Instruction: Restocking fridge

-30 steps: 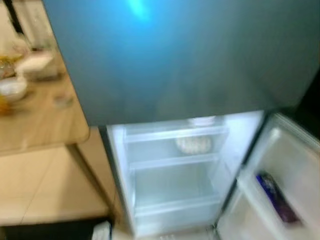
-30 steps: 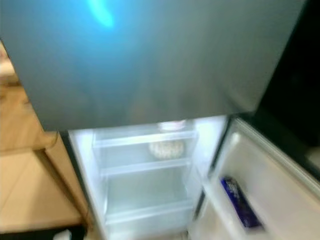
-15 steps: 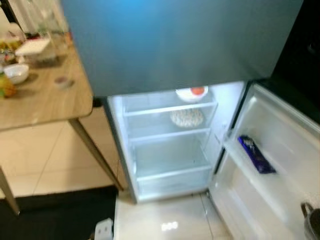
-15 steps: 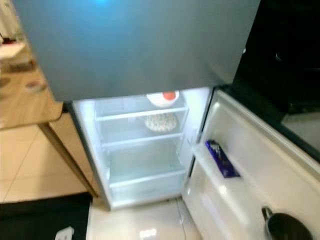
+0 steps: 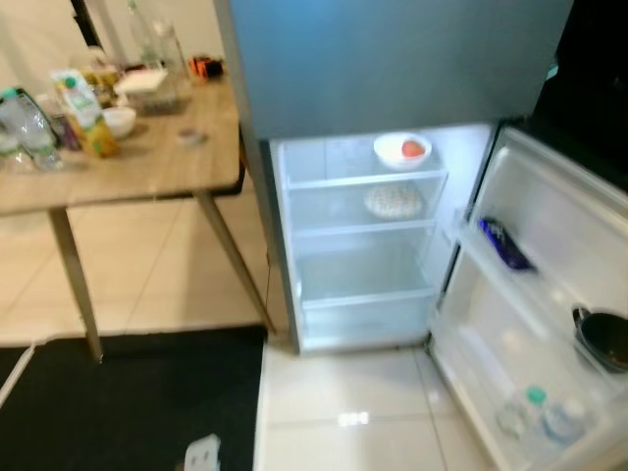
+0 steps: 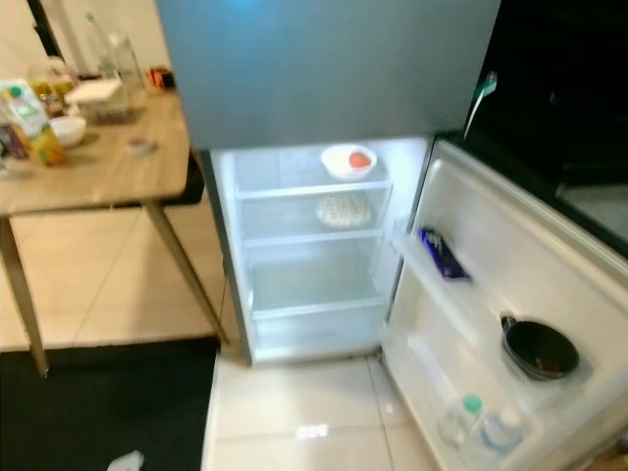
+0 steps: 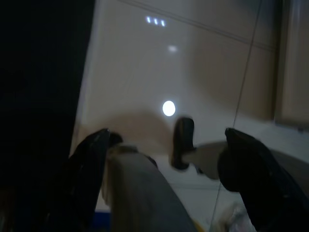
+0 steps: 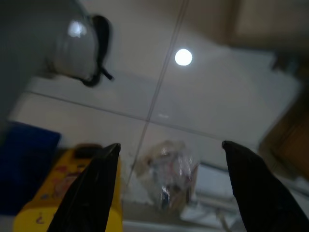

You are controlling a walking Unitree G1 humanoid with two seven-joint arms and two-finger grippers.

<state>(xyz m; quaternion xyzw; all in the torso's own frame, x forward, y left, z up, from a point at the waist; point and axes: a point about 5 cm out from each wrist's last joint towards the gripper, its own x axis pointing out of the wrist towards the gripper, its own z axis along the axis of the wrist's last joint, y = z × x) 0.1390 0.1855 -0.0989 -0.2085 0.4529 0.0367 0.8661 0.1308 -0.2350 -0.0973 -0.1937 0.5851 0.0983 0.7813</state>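
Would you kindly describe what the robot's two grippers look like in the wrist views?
Each gripper has two long, black fingers that broaden toward the camera and taper to blunt tips. The left gripper shows matte dark fingers, blurred at the edges. The right gripper has similar black fingers. No cables or markings can be made out on either.

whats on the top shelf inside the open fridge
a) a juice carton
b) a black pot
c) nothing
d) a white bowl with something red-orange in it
d: the white bowl with a red-orange item sits on the top shelf of the fridge, above a pale round item on the next shelf.
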